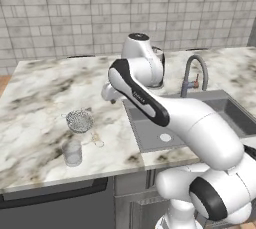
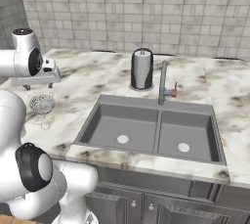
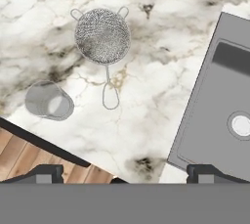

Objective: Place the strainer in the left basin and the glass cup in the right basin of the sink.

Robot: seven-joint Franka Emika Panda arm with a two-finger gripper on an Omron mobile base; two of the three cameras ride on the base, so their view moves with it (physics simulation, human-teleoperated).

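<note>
**Tool hangs released over the bench**

The arm bends left, its tool [image 3: 122, 171] spread wide, gripping nothing, facing down at the strainer [image 3: 103, 36] and glass cup [image 3: 49, 100] standing on the bench [image 1: 40, 108] left of the sink [image 2: 151, 127].

1. One strainer [image 3: 103, 36] is lying at the upper left.
2. One glass cup [image 3: 49, 101] is sitting at left.
3. Two basins are showing in one sink [image 2: 151, 101].
4. One faucet [image 2: 164, 82] is standing centre.
5. One canister [image 2: 142, 69] is standing upper centre.
</note>
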